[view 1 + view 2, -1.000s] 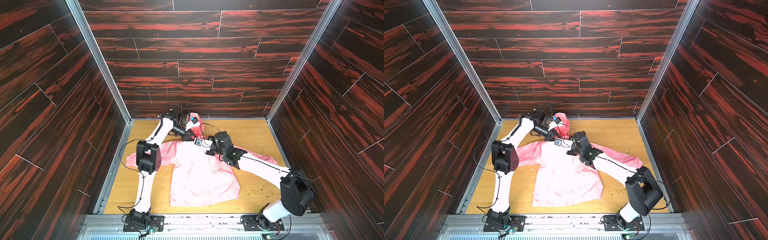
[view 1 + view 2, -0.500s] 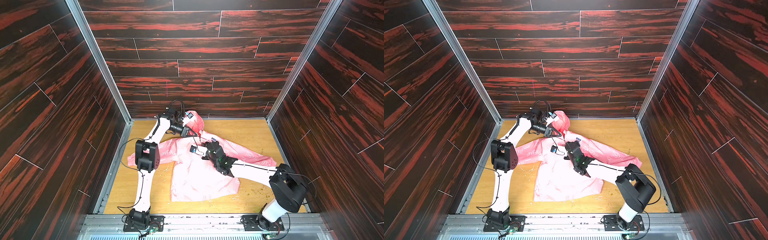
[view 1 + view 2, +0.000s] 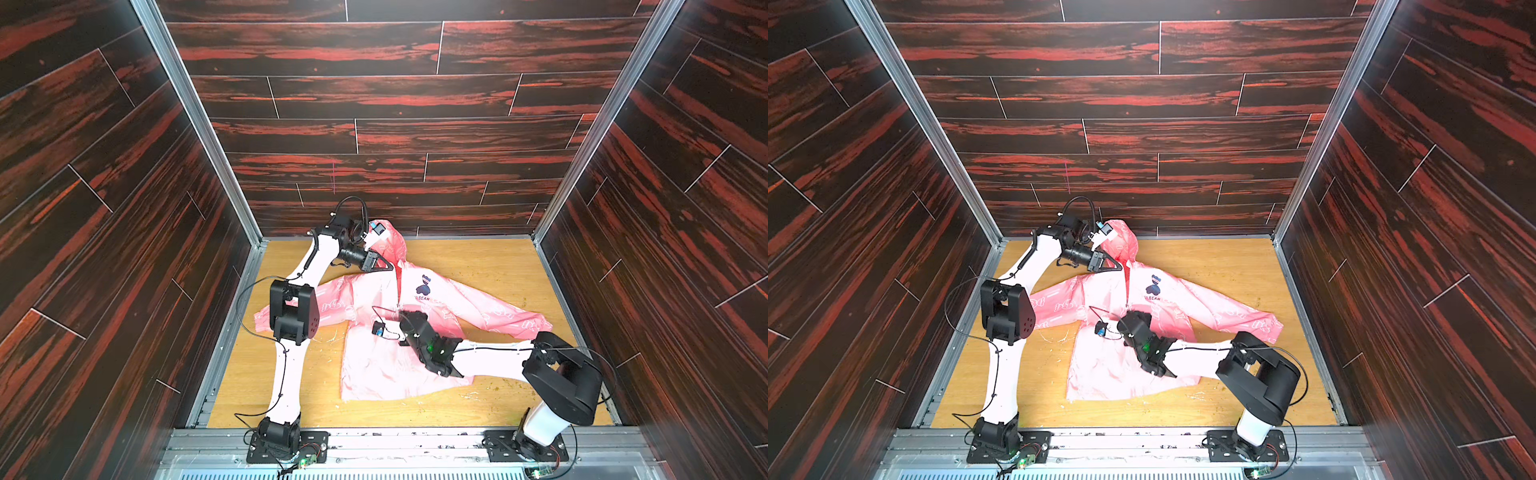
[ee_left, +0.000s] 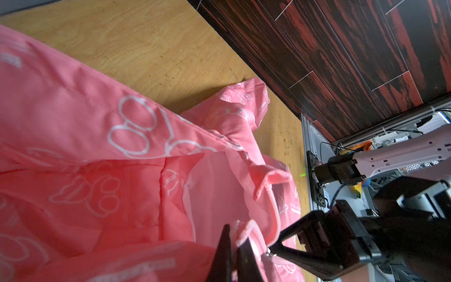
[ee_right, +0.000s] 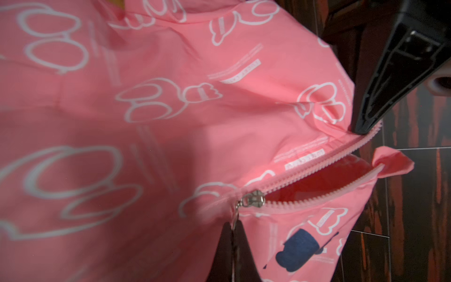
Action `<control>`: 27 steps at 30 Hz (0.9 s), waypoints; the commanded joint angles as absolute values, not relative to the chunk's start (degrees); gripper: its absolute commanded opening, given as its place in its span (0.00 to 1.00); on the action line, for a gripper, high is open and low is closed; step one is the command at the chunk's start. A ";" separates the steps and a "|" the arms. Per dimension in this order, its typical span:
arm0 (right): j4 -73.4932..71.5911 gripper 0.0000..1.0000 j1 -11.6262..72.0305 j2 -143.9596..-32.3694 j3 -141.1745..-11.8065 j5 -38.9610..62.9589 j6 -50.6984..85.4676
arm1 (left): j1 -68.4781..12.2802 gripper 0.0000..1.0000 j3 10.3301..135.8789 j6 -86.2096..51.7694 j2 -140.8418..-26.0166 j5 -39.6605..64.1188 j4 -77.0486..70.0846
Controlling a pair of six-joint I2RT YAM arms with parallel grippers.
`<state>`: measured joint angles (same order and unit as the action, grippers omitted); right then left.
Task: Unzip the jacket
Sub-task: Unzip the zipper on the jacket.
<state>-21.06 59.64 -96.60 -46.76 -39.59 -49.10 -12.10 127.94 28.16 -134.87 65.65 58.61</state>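
Both grippers pinch the jacket, and the zip is open partway.

Your jacket point(image 3: 374, 365) lies front-up in the middle of the surface point(image 3: 478, 266), with the hood toward 12 o'clock and the hem toward 6. Your left gripper point(image 3: 384, 266) is pressed together on the collar edge at the top of the zip, at the jacket's 12 o'clock end. Your right gripper point(image 5: 233, 227) pinches the metal pull point(image 5: 235, 214) hanging from the slider point(image 5: 253, 199) at mid-chest, about 7 o'clock of the dark bear logo point(image 3: 424, 286). The teeth stand parted from collar to slider and are closed beyond it.
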 commanded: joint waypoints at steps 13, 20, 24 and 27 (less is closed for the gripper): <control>28.96 0.00 79.80 -94.33 -56.85 -19.35 -11.14 | -11.29 0.00 128.88 22.63 -136.05 56.83 47.73; 32.65 0.00 87.72 -94.24 -58.93 -11.93 -1.70 | -11.85 0.00 125.51 20.07 -136.42 48.30 42.12; 32.06 0.00 91.03 -92.84 -56.96 -9.14 3.96 | -11.85 0.00 122.35 18.07 -135.50 45.36 36.90; 31.89 0.00 92.01 -91.89 -55.40 -9.11 7.88 | -11.88 0.00 120.51 17.97 -134.86 45.70 34.41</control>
